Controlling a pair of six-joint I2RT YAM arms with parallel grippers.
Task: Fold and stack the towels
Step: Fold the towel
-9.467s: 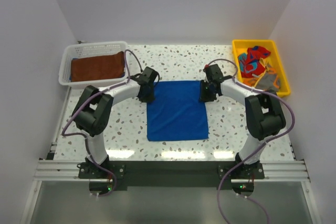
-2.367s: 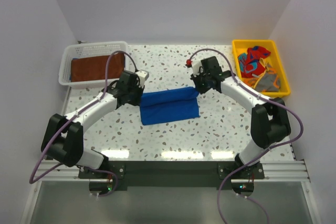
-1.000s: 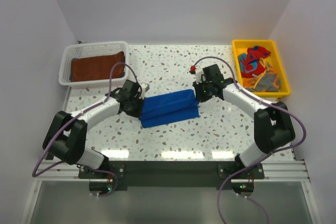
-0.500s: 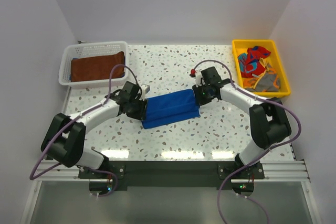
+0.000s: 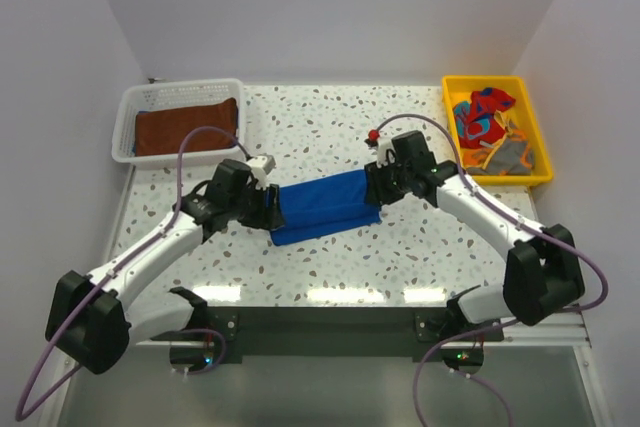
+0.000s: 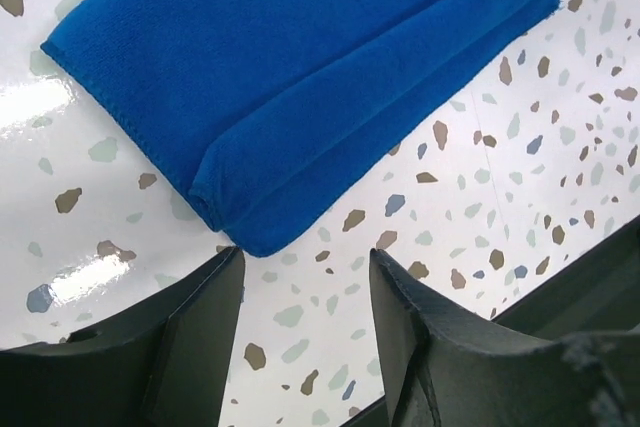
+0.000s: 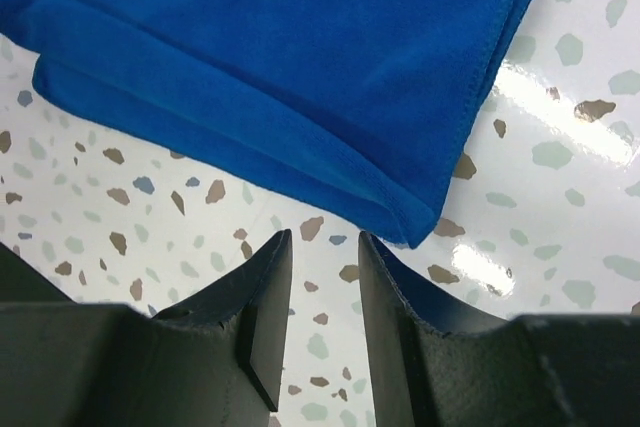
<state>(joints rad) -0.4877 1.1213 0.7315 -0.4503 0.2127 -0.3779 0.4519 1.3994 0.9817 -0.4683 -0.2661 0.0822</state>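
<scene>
Top external: the folded blue towel lies between left fingers and right fingers, both pairs apart and empty.

Your left tool sits low in the picture, with its two black fingers spread apart and only bare tabletop between them. A folded blue towel lies flat on that white, speckled tabletop and runs off the top edge of the picture. You can see its layers: a broad upper face, and a narrower band of cloth showing along the lower right side. Its rounded folded corner lies just beyond the gap between the fingers, touching neither. Glare patches shine on the tabletop at the left.
</scene>
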